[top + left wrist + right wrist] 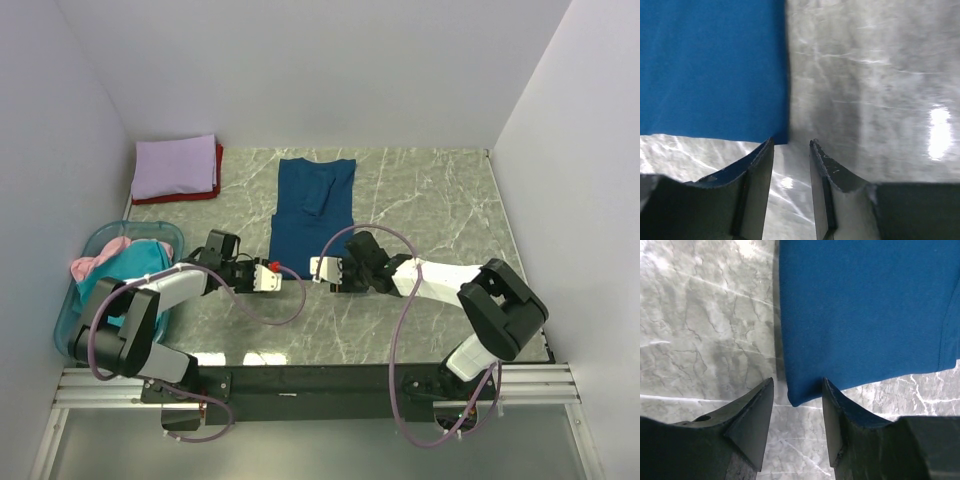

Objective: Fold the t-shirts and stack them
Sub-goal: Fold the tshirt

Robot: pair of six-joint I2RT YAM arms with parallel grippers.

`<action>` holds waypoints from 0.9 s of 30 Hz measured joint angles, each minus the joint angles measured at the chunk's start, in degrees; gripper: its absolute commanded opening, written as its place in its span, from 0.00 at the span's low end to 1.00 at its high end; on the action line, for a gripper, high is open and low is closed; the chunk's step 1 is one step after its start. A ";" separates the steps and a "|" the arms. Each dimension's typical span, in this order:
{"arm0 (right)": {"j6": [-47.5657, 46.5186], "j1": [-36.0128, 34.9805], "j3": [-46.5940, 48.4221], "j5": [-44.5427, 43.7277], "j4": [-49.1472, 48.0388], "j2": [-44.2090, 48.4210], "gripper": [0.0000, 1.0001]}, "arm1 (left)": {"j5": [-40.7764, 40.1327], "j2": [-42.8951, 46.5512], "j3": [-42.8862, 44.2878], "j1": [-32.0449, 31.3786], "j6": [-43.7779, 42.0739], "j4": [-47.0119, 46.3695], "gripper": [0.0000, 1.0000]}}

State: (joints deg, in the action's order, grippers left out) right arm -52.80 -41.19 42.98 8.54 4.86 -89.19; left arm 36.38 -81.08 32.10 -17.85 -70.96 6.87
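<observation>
Left gripper, right gripper, blue t-shirt flat (folded narrow)

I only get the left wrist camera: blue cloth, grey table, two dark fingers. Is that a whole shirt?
Observer: Yes. The top camera shows the blue t-shirt lying flat as a long rectangle in the middle of the table.
Operator: Where's my other arm?
Observer: The right tool stands open at the shirt's other near corner, with that corner just inside its opening.
Operator: Any more shirts?
Observer: A folded lavender t-shirt sits on a red t-shirt in the far left corner.
</observation>
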 measured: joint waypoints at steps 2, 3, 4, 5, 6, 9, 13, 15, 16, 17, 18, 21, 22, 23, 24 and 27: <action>-0.72 -0.04 -0.39 -0.44 -0.59 -0.35 0.48 | -0.66 -1.16 1.07 0.00 -0.48 -0.46 0.40; -1.03 -0.04 -0.46 -0.59 -1.03 -0.66 0.47 | -0.90 -1.79 1.53 0.00 -0.50 -0.74 0.40; -1.20 -0.04 -0.46 -0.68 -1.40 -0.81 0.45 | -1.07 -2.34 1.97 0.00 -0.50 -1.09 0.40; -1.42 -0.04 -0.46 -0.79 -1.75 -1.01 0.44 | -1.29 -2.84 2.34 0.00 -0.52 -1.38 0.40; -1.66 -0.04 -0.46 -0.92 -1.97 -1.14 0.42 | -1.51 -3.30 2.73 0.00 -0.66 -1.73 0.40; -2.32 -0.04 -0.46 -1.36 -2.32 -1.57 0.34 | -1.70 -3.98 3.28 0.00 -1.33 -2.03 0.38; -2.71 -0.04 -0.42 -1.77 -2.78 -2.34 0.16 | -1.73 -4.63 3.65 -0.02 -2.40 -1.81 0.27; -2.82 -0.04 -0.33 -1.84 -2.75 -2.54 0.11 | -1.70 -4.96 3.85 -0.04 -3.08 -1.64 0.21; -2.78 -0.04 -0.24 -1.86 -2.71 -2.58 0.06 | -1.73 -5.05 3.91 -0.09 -3.39 -1.49 0.21; -2.80 -0.04 -0.22 -1.84 -2.71 -2.58 0.04 | -1.73 -5.07 3.91 -0.09 -3.65 -1.31 0.20; -2.71 -0.04 -0.22 -1.86 -2.71 -2.58 0.01 | -1.73 -5.07 3.93 -0.11 -3.96 -1.03 0.16; -2.56 -0.04 -0.17 -1.84 -2.64 -2.58 0.00 | -1.70 -5.07 4.07 -0.15 -4.74 -0.11 0.05; -2.54 -0.04 -0.15 -1.81 -2.58 -2.58 0.00 | -1.68 -5.07 4.22 -0.15 -4.87 0.31 0.01; -2.45 -0.02 -0.11 -1.79 -2.45 -2.56 0.00 | -1.66 -5.07 4.48 -0.17 -4.87 0.87 0.00; -2.29 -0.02 -0.02 -1.75 -2.23 -2.54 0.00 | -1.62 -5.07 4.72 -0.20 -4.85 1.36 0.00; -1.36 0.33 0.59 -1.18 -0.28 -2.14 0.00 | -1.18 -4.96 5.75 -0.17 -4.35 3.34 0.00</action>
State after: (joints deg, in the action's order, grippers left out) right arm -54.15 -40.86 43.57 7.35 4.58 -91.33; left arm 35.20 -86.04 37.85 -18.02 -75.31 10.22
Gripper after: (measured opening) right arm 0.060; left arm 0.013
